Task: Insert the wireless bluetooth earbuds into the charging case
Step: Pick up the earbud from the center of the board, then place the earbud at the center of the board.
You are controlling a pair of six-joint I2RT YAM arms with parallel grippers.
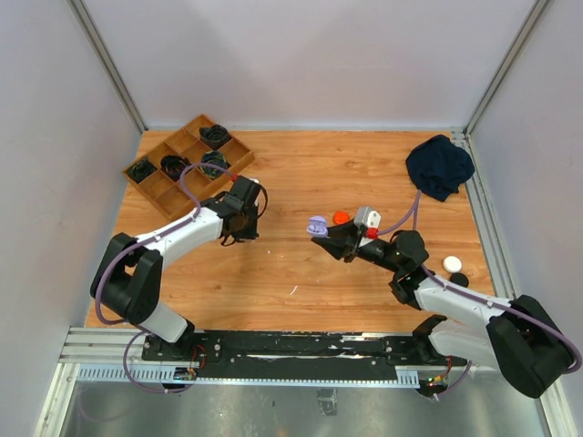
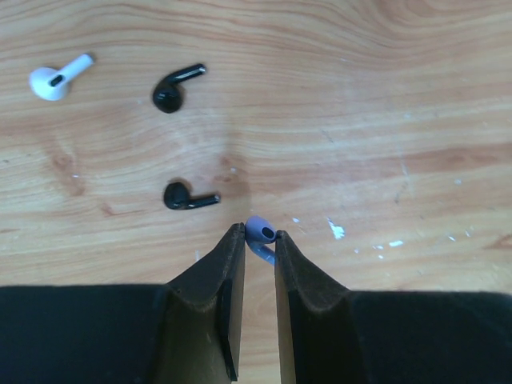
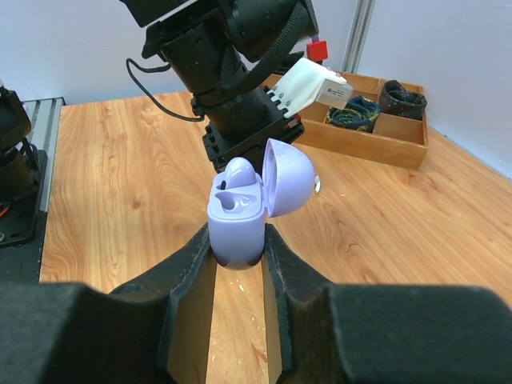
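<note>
Left fingers [image 2: 218,284] pinch a lavender plastic earbud [image 2: 261,232] down at the wooden bench [image 2: 376,120], left of centre. Right fingers [image 3: 186,272] clamp the open lavender charging case [image 3: 238,232] upright mid-bench, seemingly to receive it

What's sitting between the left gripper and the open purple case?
Nothing but bare wooden table lies between the left gripper and the case; the top view shows it.
</note>
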